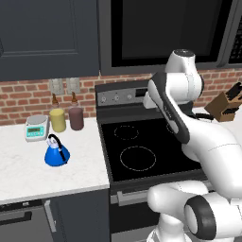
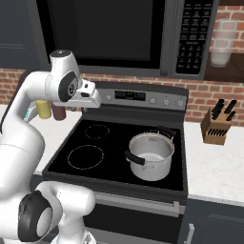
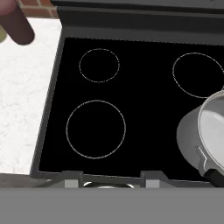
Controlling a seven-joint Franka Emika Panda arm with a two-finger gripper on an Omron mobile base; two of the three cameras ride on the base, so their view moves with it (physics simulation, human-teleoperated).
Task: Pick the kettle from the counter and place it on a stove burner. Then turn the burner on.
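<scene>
**A:** Here we go, the blue kettle (image 1: pixel 57 153) sits upright on the white counter (image 1: pixel 28 179), left of the stove, just in front of a small scale (image 1: pixel 37 127). Nothing is touching it.

**B:** And behind it against the brick wall, a yellow canister (image 1: pixel 58 120) and a dark reddish one (image 1: pixel 75 118), side by side. Where's the arm?

**A:** The white arm is raised over the stove, its hand up near the control panel (image 2: pixel 143 96) at the back. The gripper (image 3: pixel 105 183) looks down at the black glass top (image 3: pixel 144 113); only its two finger tips (image 3: pixel 72 178) peek in at the bottom of the hand view.

**B:** Apart or together?

**A:** The tips show with a gap between them and nothing in it (the fingers barely rise into the picture, so I won't say more than that). Well apart from the kettle, anyway.

**B:** The big front-left burner (image 3: pixel 96 129) is bare, a thin white ring in the glass. The smaller ring (image 3: pixel 99 65) behind it is bare too.

**A:** On the right side a silver pot (image 2: pixel 151 155) with black handles stands on the front burner. Beyond the stove, a knife block (image 2: pixel 215 125) on the right counter.
</scene>
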